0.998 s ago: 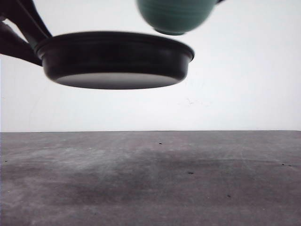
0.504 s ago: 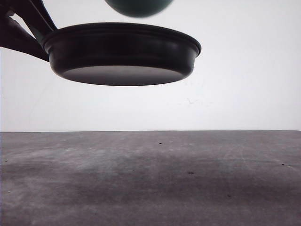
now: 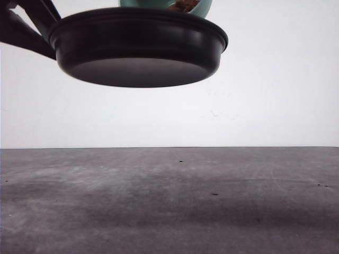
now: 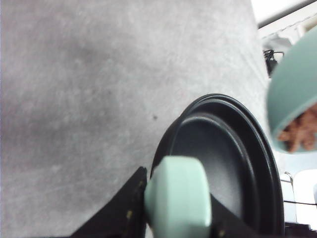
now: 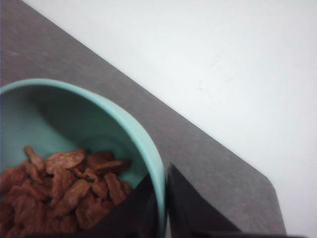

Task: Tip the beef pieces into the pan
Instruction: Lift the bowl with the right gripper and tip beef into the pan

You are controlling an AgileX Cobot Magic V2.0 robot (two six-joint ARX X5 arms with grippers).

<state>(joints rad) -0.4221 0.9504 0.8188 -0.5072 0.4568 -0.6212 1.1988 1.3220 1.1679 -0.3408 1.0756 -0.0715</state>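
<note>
Since the earlier frames the pan (image 3: 137, 50) has risen slightly in the front view, and the teal bowl (image 3: 165, 4) has tipped behind its far rim so that beef pieces (image 3: 184, 5) now show at its mouth.

Nearest in the left wrist view, the left gripper (image 4: 171, 215) is clamped on the pan's mint-green handle (image 4: 177, 201), one dark finger on each side of it. Beyond the handle the pan's black inside is bare. It hangs well above the grey table (image 4: 99, 89). Past the pan's far rim the tilted bowl leans in from above, reddish-brown chunks crowded at its lower lip, none yet in the pan.

In the right wrist view the right gripper (image 5: 166, 208) pinches the bowl's rim (image 5: 148, 148), one finger inside the wall and one outside. The beef pieces lie heaped against the low side of the bowl, and the table and a white wall (image 5: 223, 59) are behind.
</note>
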